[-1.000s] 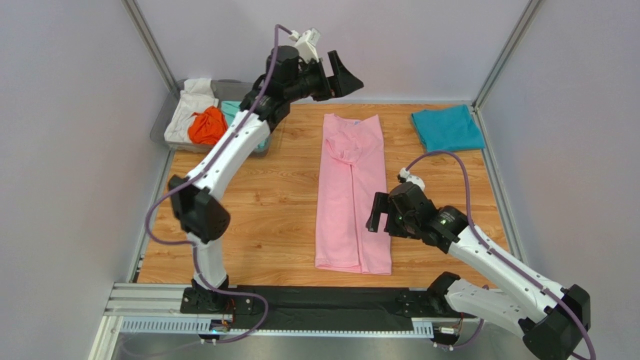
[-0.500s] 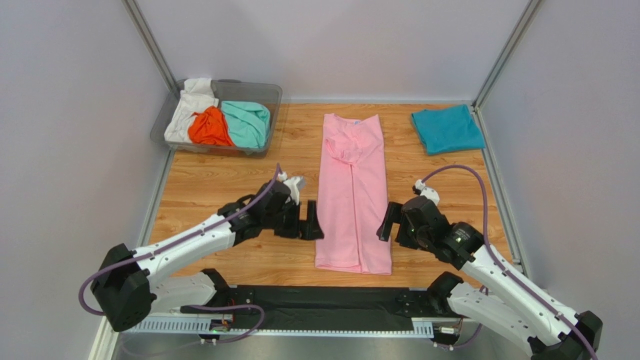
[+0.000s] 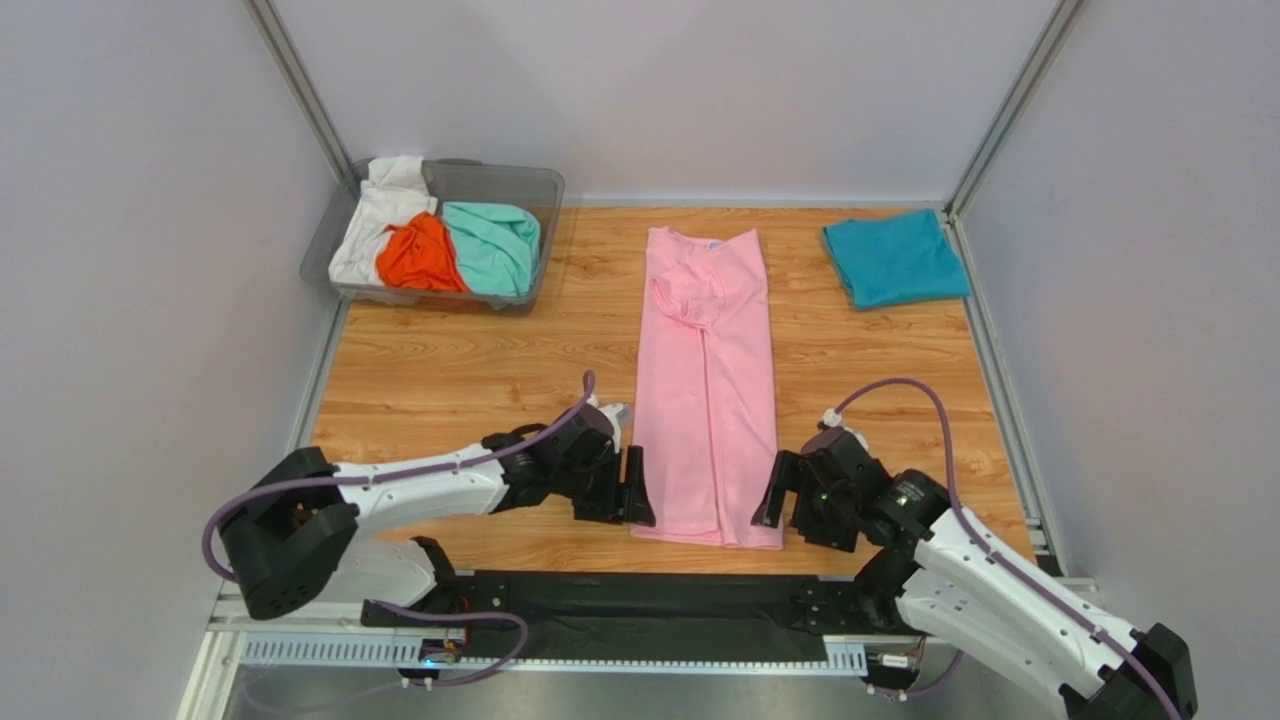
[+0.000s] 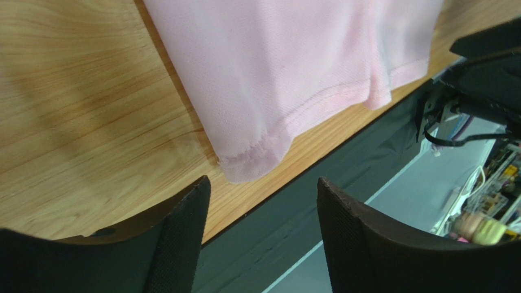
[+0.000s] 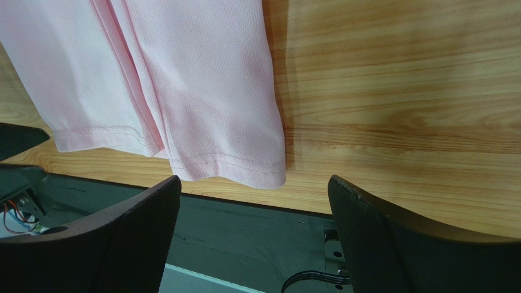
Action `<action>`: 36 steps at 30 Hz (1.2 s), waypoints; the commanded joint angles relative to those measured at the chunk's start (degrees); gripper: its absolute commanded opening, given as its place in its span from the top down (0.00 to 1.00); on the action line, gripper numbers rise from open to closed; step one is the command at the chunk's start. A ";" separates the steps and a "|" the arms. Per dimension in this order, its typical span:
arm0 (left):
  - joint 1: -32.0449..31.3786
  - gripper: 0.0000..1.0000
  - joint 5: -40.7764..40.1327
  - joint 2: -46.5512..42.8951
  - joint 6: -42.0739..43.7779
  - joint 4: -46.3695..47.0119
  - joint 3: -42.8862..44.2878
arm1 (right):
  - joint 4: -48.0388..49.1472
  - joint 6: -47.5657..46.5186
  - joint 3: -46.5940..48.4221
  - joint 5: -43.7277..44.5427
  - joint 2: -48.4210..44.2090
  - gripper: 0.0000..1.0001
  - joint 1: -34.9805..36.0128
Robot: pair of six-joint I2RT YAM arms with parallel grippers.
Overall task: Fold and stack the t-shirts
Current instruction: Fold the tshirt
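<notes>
In the far-left bin (image 3: 550, 203) lie a white tee (image 3: 376, 210), an orange tee (image 3: 413, 255) and a mint tee (image 3: 493, 245). The left gripper (image 3: 634, 489) sits low over the table (image 3: 451, 375), its fingers (image 4: 183, 226) spread apart and empty, framing the near-left hem corner of the pink tee (image 3: 703, 375). That tee lies mid-table, folded into a long strip running from far to near. The right gripper (image 3: 775, 489) is just beside the near-right hem corner, its fingers (image 5: 367, 232) wide apart and holding nothing. A folded teal tee (image 3: 894, 258) rests at the far-right corner.
</notes>
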 commanded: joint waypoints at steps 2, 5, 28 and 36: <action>-0.37 0.38 1.05 4.71 -1.58 3.53 1.65 | 2.89 2.54 -1.57 -4.34 -0.66 0.11 -0.26; -0.37 0.52 1.40 6.47 -2.02 3.80 1.74 | 4.03 3.16 -2.54 -5.22 -0.31 0.14 -0.17; -0.37 1.00 2.19 6.04 -2.11 0.90 1.13 | 11.94 2.47 -6.23 -4.69 4.09 0.89 -0.17; -0.37 1.00 0.79 2.96 0.08 -3.84 6.48 | 11.59 -3.25 0.96 -1.36 1.01 0.98 -0.17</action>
